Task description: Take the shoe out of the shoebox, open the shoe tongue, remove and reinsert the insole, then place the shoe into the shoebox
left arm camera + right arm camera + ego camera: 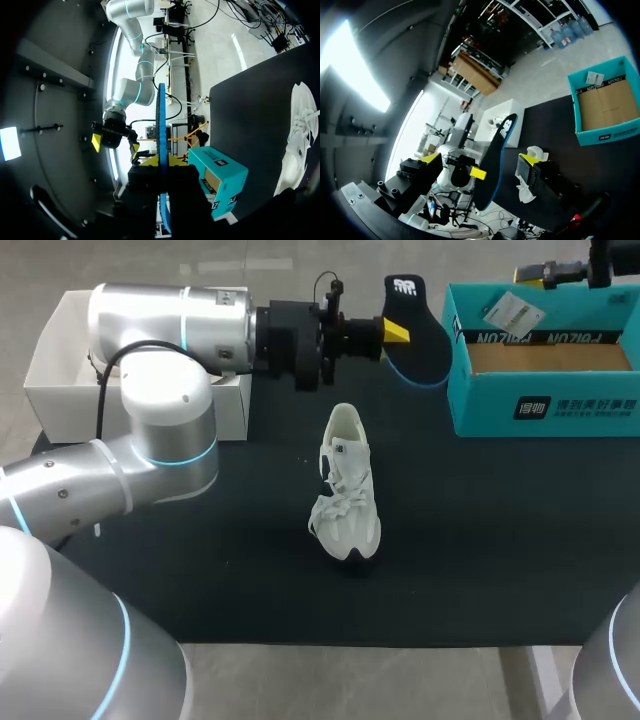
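Head view: my left gripper (398, 332), arm stretched level along the table's (200, 570) far edge, grips the insole (420, 340) by its rim beside the shoebox (485, 410); the shoe (345, 490) lies mid-table, unheld, so it may skid when the insole is pushed in; left wrist view: insole edge-on between clamped fingers; right wrist view: my right gripper (481, 159) spread empty, raised over the far right corner.
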You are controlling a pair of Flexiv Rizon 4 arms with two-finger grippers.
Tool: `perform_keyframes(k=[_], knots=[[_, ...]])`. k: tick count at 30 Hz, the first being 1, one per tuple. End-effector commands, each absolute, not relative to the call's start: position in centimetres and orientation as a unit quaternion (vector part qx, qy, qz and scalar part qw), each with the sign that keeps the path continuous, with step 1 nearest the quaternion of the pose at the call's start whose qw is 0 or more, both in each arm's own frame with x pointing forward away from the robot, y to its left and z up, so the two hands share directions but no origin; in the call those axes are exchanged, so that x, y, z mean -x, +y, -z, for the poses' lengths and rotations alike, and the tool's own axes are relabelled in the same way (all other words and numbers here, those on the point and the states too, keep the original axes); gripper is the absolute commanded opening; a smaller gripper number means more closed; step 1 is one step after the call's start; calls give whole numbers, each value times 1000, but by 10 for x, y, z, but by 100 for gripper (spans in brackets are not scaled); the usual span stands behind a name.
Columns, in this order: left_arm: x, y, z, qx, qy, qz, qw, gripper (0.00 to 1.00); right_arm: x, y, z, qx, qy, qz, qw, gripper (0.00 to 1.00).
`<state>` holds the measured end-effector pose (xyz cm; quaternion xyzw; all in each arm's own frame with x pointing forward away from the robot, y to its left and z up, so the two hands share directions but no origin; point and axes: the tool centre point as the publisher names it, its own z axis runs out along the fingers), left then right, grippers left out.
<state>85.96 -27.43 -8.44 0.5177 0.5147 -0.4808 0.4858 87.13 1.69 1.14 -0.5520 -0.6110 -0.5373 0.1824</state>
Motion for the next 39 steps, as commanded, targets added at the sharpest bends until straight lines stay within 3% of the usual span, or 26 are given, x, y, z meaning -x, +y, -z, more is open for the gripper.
perform_keyframes(k=[1, 19, 22, 27, 39], knots=[[-860, -277, 84, -519, 512, 481, 487, 0, -872, 19, -7, 552, -604, 544, 185, 100], [-860, -266, 69, -508, 520, 491, 481, 0, -869, 24, 1, 549, -605, 538, 205, 100], [-861, -263, 60, -475, 547, 528, 443, 0, -869, 25, 1, 549, -603, 540, 207, 100], [-870, -257, 53, -394, 603, 616, 319, 0, -868, 25, 4, 549, -601, 541, 212, 100], [-870, -257, 53, -394, 603, 616, 319, 0, -866, 29, 5, 534, -589, 555, 246, 100]])
